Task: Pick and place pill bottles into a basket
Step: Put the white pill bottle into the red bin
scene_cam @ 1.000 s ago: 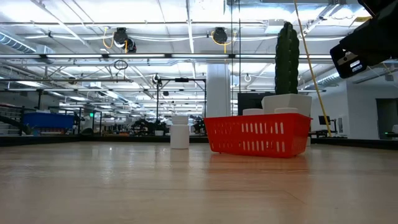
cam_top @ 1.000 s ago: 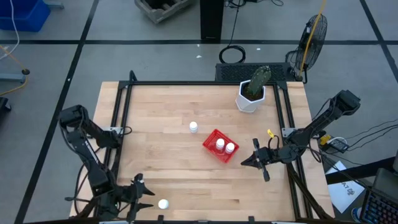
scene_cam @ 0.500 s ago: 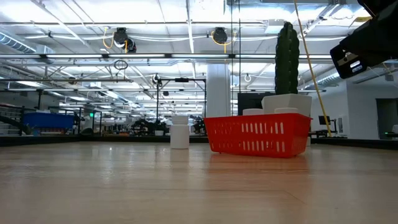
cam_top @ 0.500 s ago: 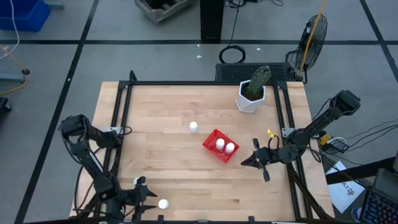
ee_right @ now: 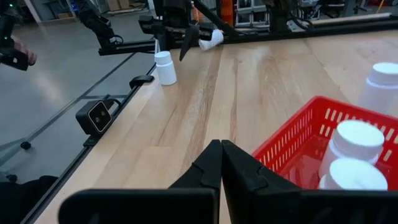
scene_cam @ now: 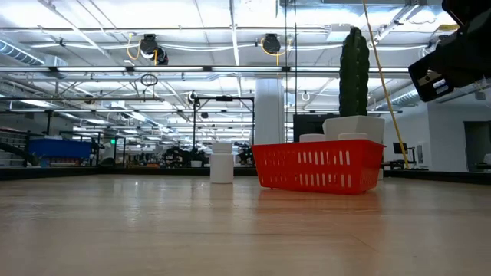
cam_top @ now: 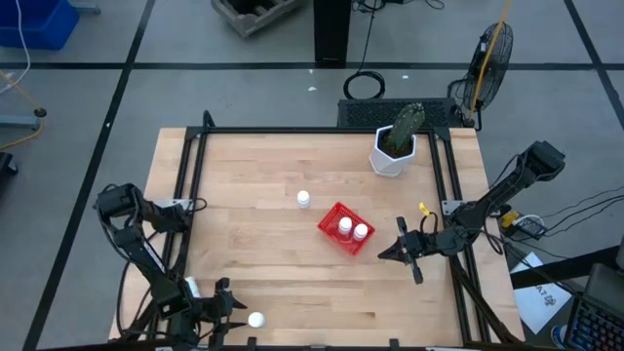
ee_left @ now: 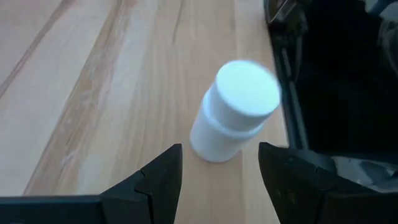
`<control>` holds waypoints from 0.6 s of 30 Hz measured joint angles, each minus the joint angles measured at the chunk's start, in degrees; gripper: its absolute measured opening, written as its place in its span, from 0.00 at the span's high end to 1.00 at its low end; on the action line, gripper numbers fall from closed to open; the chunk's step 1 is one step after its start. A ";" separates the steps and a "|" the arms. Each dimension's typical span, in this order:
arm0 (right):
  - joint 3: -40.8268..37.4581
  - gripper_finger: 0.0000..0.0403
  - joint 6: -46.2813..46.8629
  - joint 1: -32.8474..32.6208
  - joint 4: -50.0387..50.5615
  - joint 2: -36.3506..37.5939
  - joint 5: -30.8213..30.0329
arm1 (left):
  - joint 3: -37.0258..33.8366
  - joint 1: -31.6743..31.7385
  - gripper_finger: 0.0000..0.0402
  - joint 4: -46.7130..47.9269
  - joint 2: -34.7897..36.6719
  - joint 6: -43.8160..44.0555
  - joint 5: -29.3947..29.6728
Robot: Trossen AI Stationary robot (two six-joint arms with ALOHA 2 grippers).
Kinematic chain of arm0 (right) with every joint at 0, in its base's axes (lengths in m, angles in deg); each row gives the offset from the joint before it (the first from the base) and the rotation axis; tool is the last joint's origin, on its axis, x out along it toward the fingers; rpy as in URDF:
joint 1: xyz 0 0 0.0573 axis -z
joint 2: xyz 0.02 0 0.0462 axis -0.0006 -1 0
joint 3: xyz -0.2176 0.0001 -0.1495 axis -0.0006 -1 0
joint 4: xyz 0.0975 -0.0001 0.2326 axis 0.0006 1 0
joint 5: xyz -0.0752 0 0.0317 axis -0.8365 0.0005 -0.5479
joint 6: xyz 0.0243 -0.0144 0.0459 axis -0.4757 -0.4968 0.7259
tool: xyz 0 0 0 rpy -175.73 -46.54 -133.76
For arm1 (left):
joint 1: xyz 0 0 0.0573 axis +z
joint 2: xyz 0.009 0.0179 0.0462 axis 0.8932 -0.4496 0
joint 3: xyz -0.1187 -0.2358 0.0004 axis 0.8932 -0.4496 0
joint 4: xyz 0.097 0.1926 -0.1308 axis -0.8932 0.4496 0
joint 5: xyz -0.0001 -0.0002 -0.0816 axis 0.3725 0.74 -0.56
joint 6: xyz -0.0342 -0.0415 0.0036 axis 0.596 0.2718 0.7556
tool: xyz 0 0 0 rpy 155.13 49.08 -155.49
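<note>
One pill bottle (ee_left: 233, 112), white with a round cap, stands upright on the wood near the table's near edge. My left gripper (cam_top: 226, 304) is open just short of it, fingers (ee_left: 163, 177) low over the table and touching nothing. The red basket (cam_top: 345, 230) sits mid-table with two pill bottles (ee_right: 357, 140) standing inside. Another pill bottle (cam_top: 303, 199) stands on the table beyond the basket's far left side. My right gripper (ee_right: 221, 163) hovers shut to the right of the basket, with nothing in it.
A white pot with a green cactus (cam_top: 395, 146) stands at the far right of the table. A black frame (cam_top: 185, 195) runs along the table's edges. Bare wood lies between the near bottle (cam_top: 255, 319) and the basket.
My left gripper has sunk toward the table beside the near bottle, its fingers still open. The bottles and the basket have stayed where they were.
</note>
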 joint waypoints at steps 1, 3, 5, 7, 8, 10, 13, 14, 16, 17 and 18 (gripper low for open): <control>-0.45 1.00 0.24 0.01 -0.68 0.00 0.02 | 0.00 0.01 0.46 0.47 -0.02 0.12 -0.37; -1.28 1.00 0.37 0.01 -2.69 0.00 0.01 | 0.00 0.07 0.46 1.80 -0.02 1.82 -0.56; -1.80 1.00 0.20 0.00 -4.15 0.02 0.00 | 0.00 0.07 0.46 3.70 -0.07 4.97 -0.57; -1.97 1.00 0.04 0.00 -4.69 0.00 0.00 | 0.00 0.15 0.46 3.09 -0.60 7.36 -0.43; -1.97 1.00 -0.01 0.00 -4.73 0.00 0.02 | 0.00 0.25 0.46 2.61 -1.13 8.10 -0.25; -1.97 1.00 -0.03 0.01 -4.73 0.00 0.01 | 0.02 0.46 0.46 1.75 -2.68 10.39 -0.16; -1.97 1.00 -0.03 0.01 -4.73 0.00 0.02 | 0.02 1.19 0.46 0.55 -4.95 13.34 -1.36; -1.97 1.00 -0.03 0.02 -4.73 0.00 0.01 | 0.02 1.38 0.46 0.08 -5.62 14.22 -1.69; -1.97 1.00 -0.05 0.00 -4.73 0.00 0.02 | 0.07 1.57 0.46 -1.58 -6.72 16.08 -0.67; -1.97 1.00 -0.05 0.02 -4.73 0.00 0.02 | 0.07 1.59 0.46 -2.83 -7.28 16.52 -0.01; -1.97 1.00 -0.05 0.02 -4.73 0.00 0.00 | 0.07 1.64 0.46 -3.98 -7.69 16.58 0.09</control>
